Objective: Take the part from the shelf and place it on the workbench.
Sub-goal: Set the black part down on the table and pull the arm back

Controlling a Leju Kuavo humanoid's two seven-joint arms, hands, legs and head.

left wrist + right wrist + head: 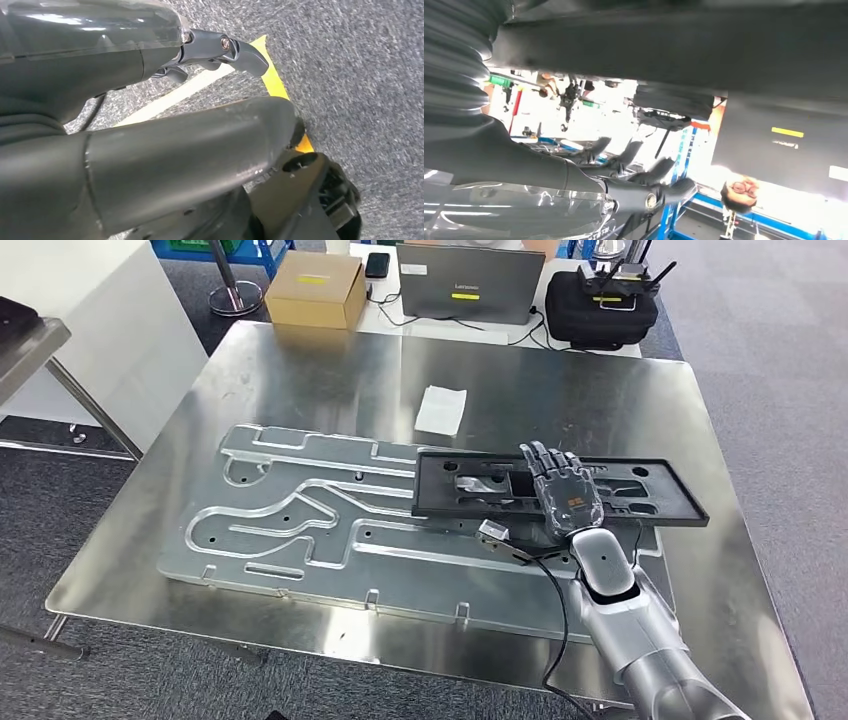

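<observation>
Right hand (562, 492) is raised above the black frame part (640, 502), fingers spread, neither pressing nor gripping it. Part rests on the steel workbench (300, 370), right side, over the aluminium fixture plate (300, 540). Placement looks essentially done; only withdrawal remains.

The right hand (562, 492) is raised over the middle of the black part (640, 502), its fingers open and not gripping it. The desk's (300, 370) near right corner is cut off.
</observation>
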